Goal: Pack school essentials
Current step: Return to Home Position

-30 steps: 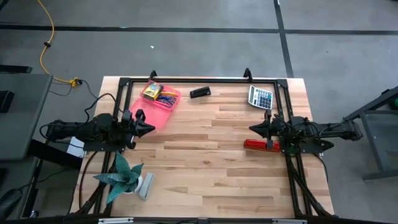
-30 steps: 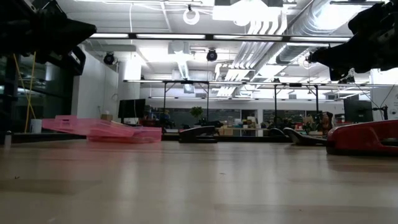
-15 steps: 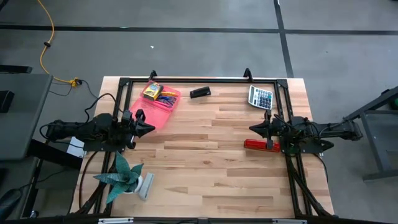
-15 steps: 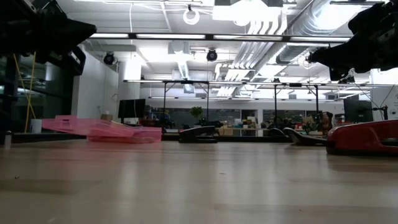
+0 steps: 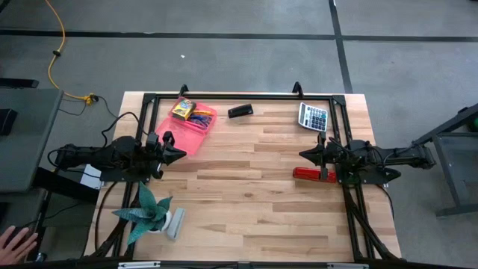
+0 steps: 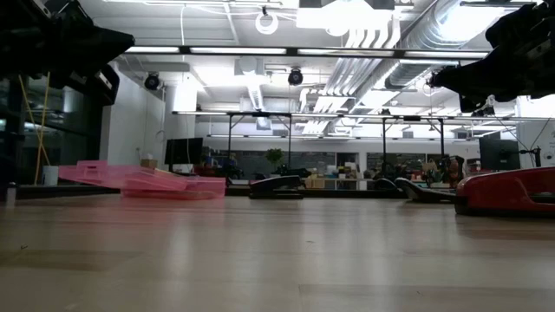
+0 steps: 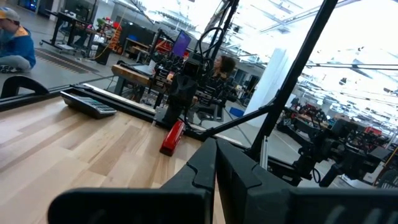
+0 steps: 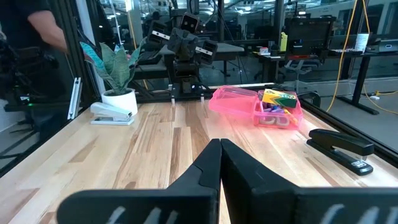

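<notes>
Hovering closed and empty at the desk's (image 5: 246, 187) 9 and 3 o'clock sides, left pincer (image 5: 183, 155) and right pincer (image 5: 302, 154) face each other, the stationery (image 5: 196, 118) in the pink box (image 5: 187, 138) at 11 o'clock.

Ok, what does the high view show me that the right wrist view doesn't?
Only the high view: the grey calculator, the long red item beside the right arm, and a person's hand off the table. Only the right wrist view: a person in dark clothes past the table. Both: the pink supply box holding the crayon box, black stapler, plant, white stapler and left gripper.
</notes>
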